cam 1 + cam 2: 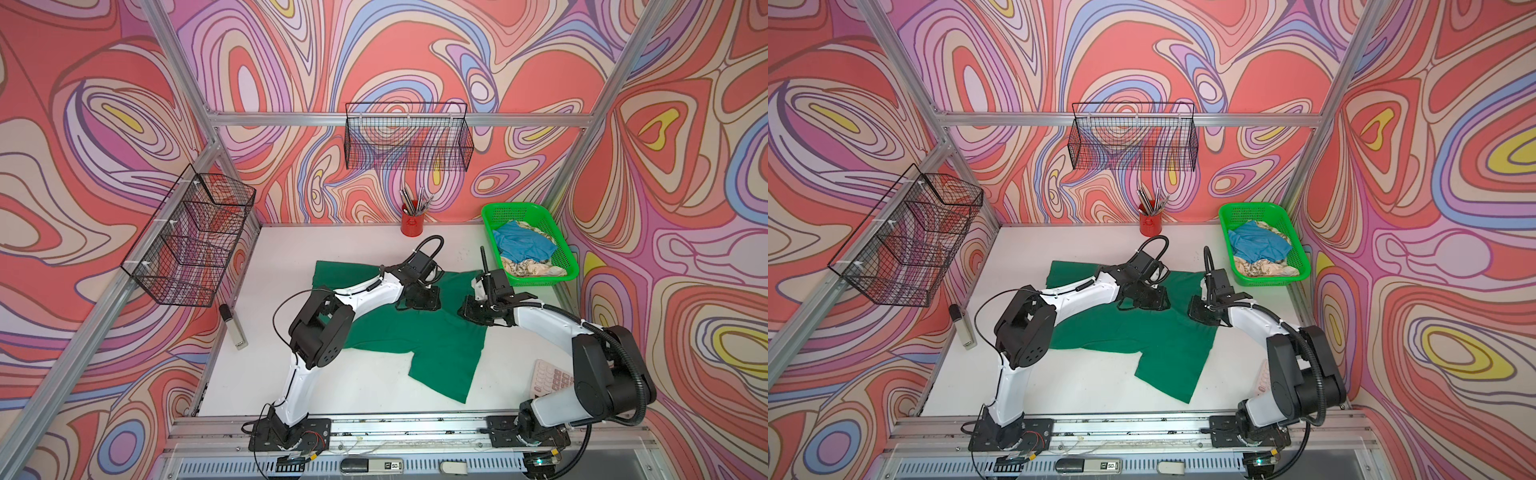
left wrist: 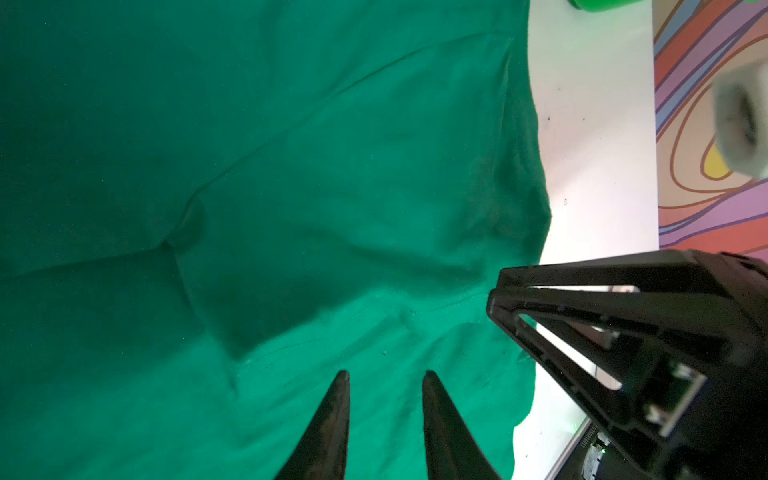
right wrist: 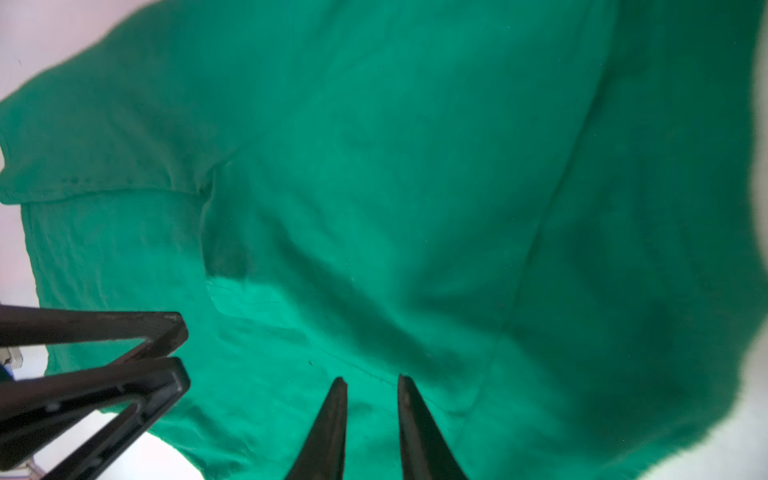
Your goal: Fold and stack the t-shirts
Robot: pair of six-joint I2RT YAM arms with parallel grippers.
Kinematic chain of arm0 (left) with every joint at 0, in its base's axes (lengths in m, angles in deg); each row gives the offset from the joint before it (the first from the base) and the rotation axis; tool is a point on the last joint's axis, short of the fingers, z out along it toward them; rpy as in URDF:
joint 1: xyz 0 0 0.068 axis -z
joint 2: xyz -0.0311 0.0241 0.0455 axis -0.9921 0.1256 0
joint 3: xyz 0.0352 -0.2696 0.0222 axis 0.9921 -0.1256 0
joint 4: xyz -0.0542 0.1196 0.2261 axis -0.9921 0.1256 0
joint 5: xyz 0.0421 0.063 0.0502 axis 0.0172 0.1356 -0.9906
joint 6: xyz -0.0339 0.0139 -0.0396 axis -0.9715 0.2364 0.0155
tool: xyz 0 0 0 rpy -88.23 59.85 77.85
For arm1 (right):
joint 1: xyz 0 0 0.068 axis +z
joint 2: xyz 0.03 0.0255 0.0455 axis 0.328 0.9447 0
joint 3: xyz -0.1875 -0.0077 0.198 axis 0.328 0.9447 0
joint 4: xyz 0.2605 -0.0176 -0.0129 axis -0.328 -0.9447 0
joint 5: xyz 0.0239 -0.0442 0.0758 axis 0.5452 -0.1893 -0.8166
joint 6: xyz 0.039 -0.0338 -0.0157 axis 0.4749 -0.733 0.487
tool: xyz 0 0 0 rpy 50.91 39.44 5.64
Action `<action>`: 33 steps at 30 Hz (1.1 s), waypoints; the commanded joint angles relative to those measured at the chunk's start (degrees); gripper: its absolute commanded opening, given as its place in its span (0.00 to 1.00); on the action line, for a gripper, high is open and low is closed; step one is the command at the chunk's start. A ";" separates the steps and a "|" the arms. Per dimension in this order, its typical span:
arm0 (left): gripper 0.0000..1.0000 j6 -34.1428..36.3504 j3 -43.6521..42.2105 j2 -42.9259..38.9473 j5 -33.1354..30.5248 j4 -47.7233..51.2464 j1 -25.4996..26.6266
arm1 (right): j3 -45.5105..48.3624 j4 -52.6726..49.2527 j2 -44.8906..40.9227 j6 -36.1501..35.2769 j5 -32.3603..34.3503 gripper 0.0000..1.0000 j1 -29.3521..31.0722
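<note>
dark green tee [image 1: 436, 345] spread, wrinkled; basket [image 1: 540, 281] beside it holds blue tee [image 1: 525, 245], cream tee [image 1: 536, 268]; left gripper [image 2: 386, 374], right gripper [image 3: 370, 378] slightly parted.

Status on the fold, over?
Left gripper, right gripper: narrowly open, low over dark green tee. Tee spread out, not folded yet. Nothing on it but the arms.

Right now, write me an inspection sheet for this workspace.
Surface: white tabletop, lightly specked.
Job's things: dark green cloth t-shirt spread unfolded mid-table; light blue t-shirt crumpled over cream patterned t-shirt in bright green plastic mesh basket.
Clutter: red pen cup, beige stapler-like tool, pink calculator partly behind the right arm.
Grippers: left gripper and right gripper over the green shirt, jaws slightly apart, nothing pinched.
Cables: black cable loop above the left arm; black ribbed hose along the right arm.
Surroundings: black wire wall baskets; swirl-patterned walls.
</note>
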 commanded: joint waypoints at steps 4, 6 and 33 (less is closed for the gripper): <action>0.31 0.93 0.68 4.09 -0.68 2.38 0.22 | 3.28 2.72 3.03 0.36 -0.50 0.22 0.30; 0.31 1.43 0.38 4.72 -1.82 3.44 0.18 | 3.57 1.84 3.23 -0.30 1.11 0.22 0.32; 0.49 -0.14 -3.96 -4.27 2.05 0.33 -1.27 | -7.14 -8.07 0.90 -6.38 8.62 0.29 0.26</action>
